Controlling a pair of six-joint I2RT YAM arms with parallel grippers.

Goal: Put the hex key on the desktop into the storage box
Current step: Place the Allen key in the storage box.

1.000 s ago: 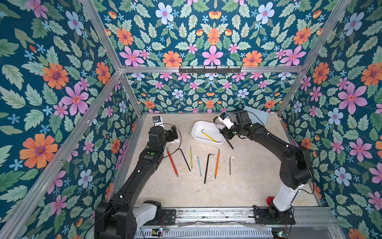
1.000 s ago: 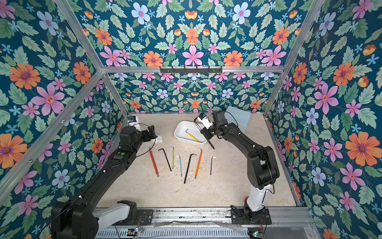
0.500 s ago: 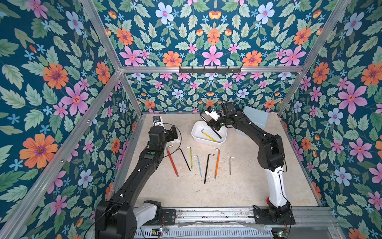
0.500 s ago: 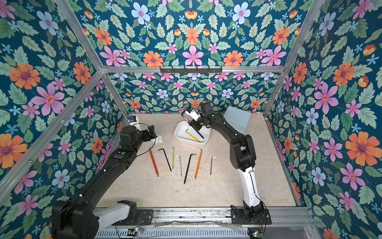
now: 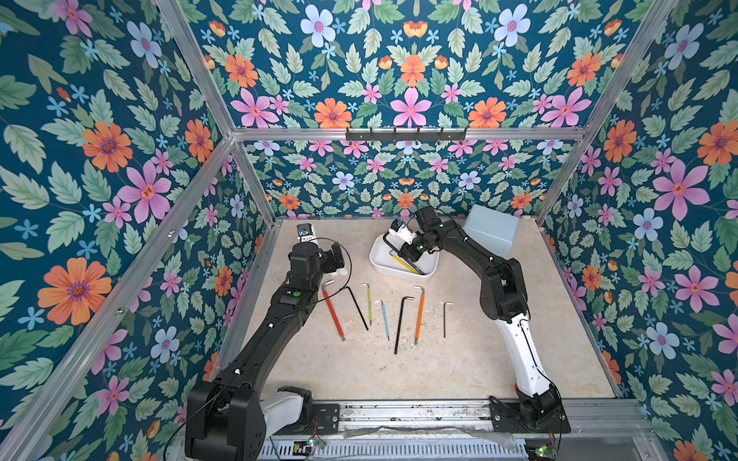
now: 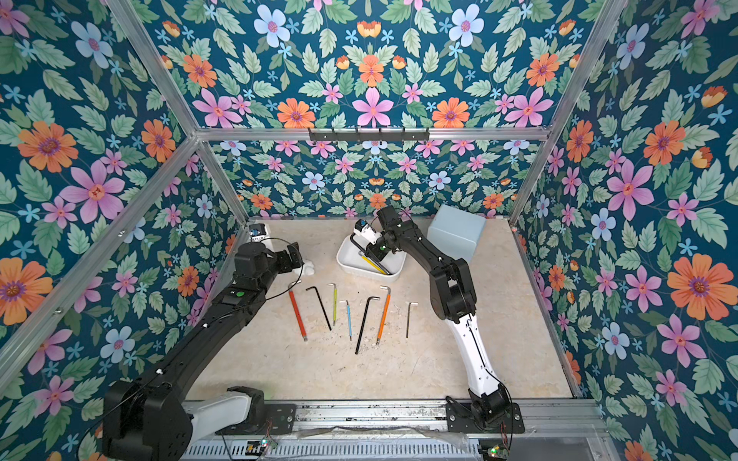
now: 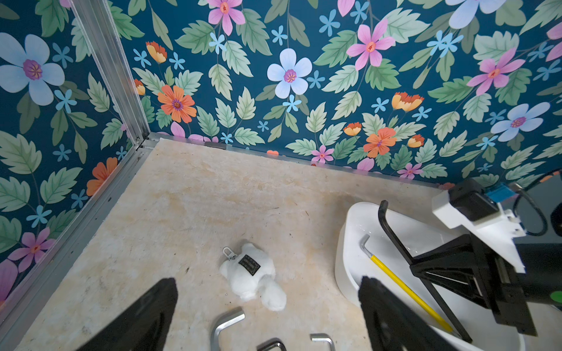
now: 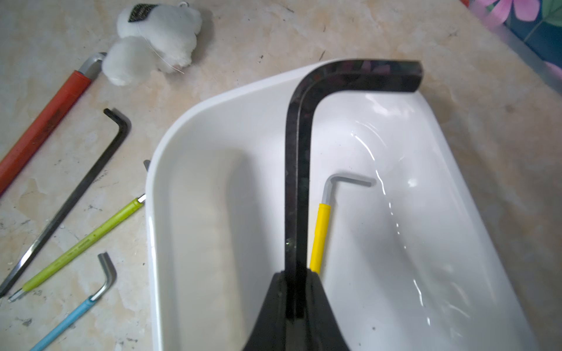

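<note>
Placement step: right jaws were clamped on the black hex key (image 8: 298, 152), slanting it into the storage box (image 8: 197, 212) at the far middle of the table (image 5: 479, 359), beside the yellow key (image 8: 320, 231); left jaws stood wide, idle; next move probably needed only a release and a clean lift-out.

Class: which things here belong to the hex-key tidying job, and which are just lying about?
Job: shallow white plastic storage box; black hex key in right gripper; yellow-sleeved hex key inside box; seven hex keys on beige desktop.
Lying about: white plush toy; pale blue cube-shaped box.
</note>
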